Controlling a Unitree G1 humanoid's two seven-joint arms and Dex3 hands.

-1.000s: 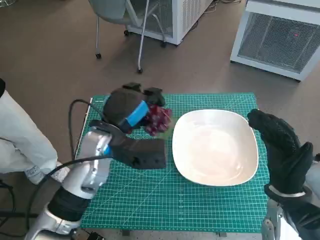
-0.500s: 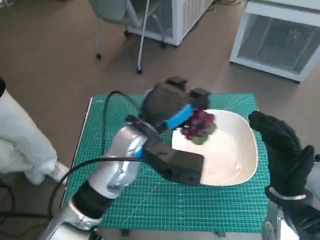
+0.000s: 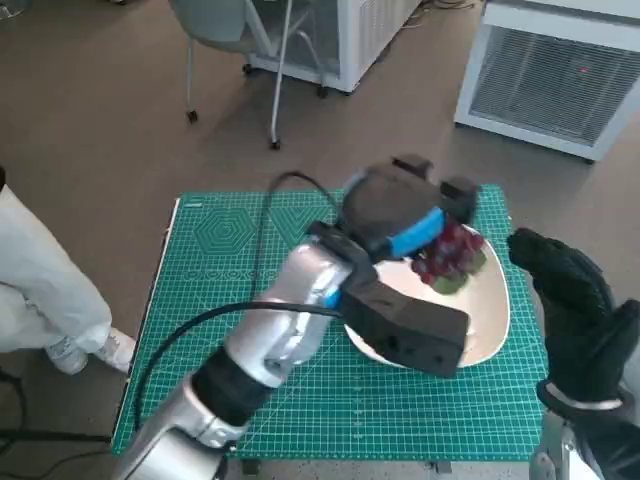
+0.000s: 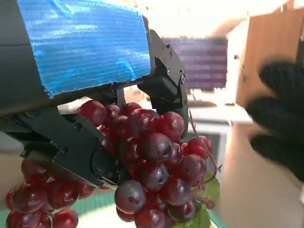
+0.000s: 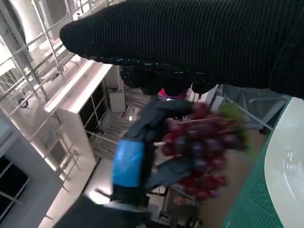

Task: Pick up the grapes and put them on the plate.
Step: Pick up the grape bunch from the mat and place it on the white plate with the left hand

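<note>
I have the grapes [image 3: 450,256] gripped in the left hand [image 3: 398,212] above the plate [image 3: 492,320]; only setting down and release remain.

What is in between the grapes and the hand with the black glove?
The plate's rim and some green mat. In the head view the grapes, held by the left hand, hang over the plate; only its rim and green mat separate them from the right hand.
</note>
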